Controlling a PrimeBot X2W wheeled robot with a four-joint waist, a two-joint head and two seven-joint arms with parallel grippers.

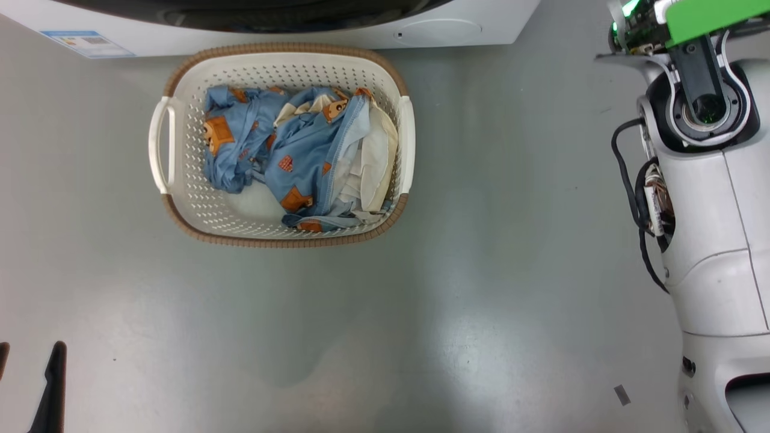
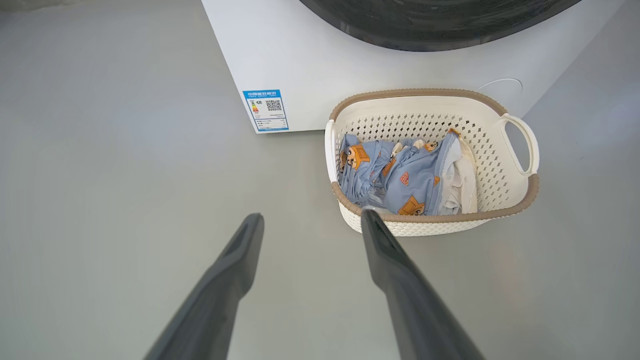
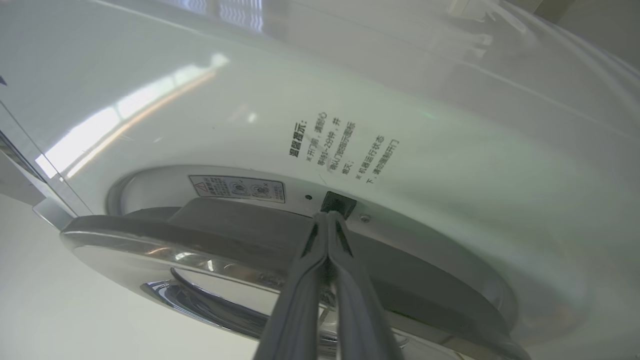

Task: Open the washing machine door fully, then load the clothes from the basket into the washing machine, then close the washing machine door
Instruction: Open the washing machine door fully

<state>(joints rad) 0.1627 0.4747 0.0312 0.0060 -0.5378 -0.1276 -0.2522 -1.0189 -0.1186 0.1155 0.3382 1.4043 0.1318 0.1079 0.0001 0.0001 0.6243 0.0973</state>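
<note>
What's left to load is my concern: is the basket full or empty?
Not empty: the clothes lie bunched inside the basket, below its rim.

The basket (image 1: 186,180) is sitting on the floor (image 1: 421,313), just in front of the washing machine (image 1: 493,24), with the clothes (image 1: 289,156) lying heaped inside it. The left claw (image 1: 30,349) is hanging over the floor, left of the basket and nearer the robot. The right claw (image 3: 327,215) is pointing at the machine's front, just beside the washing machine door (image 3: 200,240).
</note>
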